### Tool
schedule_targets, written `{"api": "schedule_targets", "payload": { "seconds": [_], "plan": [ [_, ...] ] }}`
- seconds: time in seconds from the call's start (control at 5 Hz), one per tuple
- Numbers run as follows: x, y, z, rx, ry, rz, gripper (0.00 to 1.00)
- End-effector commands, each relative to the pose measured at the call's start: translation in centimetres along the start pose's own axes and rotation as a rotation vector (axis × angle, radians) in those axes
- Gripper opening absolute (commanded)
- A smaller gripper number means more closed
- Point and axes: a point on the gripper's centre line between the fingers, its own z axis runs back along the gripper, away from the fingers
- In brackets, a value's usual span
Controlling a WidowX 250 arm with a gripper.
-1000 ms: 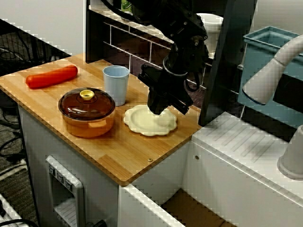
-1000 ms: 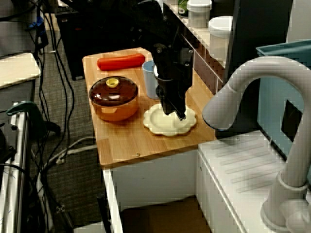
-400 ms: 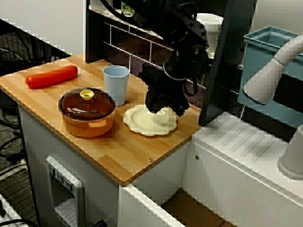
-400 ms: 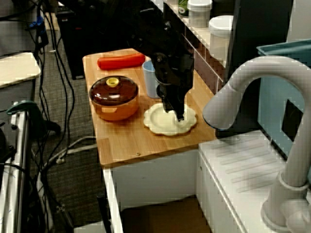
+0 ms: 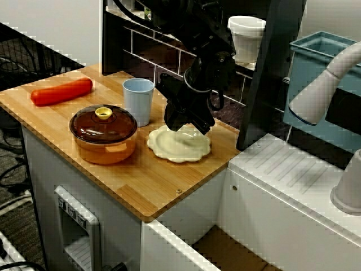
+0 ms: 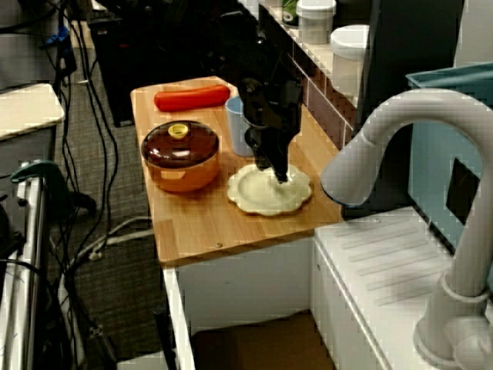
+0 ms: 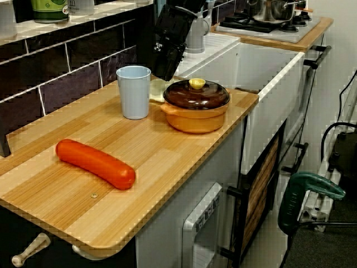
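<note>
My black gripper [image 5: 186,125] hangs just above the back edge of a cream scalloped plate [image 5: 180,148] on the wooden counter [image 5: 141,186]. Its fingers are closed, with nothing between them. In the view from the sink side, the gripper [image 6: 277,171] points down at the plate [image 6: 266,196]. A pale blue cup [image 5: 138,101] stands just left of the gripper. An orange pot with a brown lid [image 5: 103,132] sits in front of the cup. Along the counter, the gripper [image 7: 164,72] shows behind the cup [image 7: 134,92], and the pot [image 7: 195,106] hides most of the plate.
A red sausage [image 5: 62,91] lies at the counter's far left end. A dark tiled wall [image 5: 152,53] and a shelf with a white tub [image 5: 246,31] run behind. A dark post [image 5: 265,73], a grey faucet [image 5: 321,84] and a white drainboard [image 5: 293,175] stand to the right.
The gripper has shifted slightly left, toward the cup, from over the plate's middle to its back edge. The plate, cup, pot and sausage have not moved.
</note>
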Motion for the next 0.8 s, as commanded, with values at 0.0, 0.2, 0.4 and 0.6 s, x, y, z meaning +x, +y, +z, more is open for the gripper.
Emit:
{"api": "schedule_targets", "payload": {
  "seconds": [0.0, 0.2, 0.4, 0.6],
  "plan": [
    [1.8, 3.1, 1.7, -0.016, -0.079, 0.093, 0.0],
    [2.1, 3.6, 1.6, 0.002, -0.081, 0.104, 0.0],
    [2.5, 4.2, 1.2, 0.017, -0.083, 0.126, 0.0],
    [2.9, 5.0, 1.0, 0.035, -0.089, 0.149, 0.0]
  ]
}}
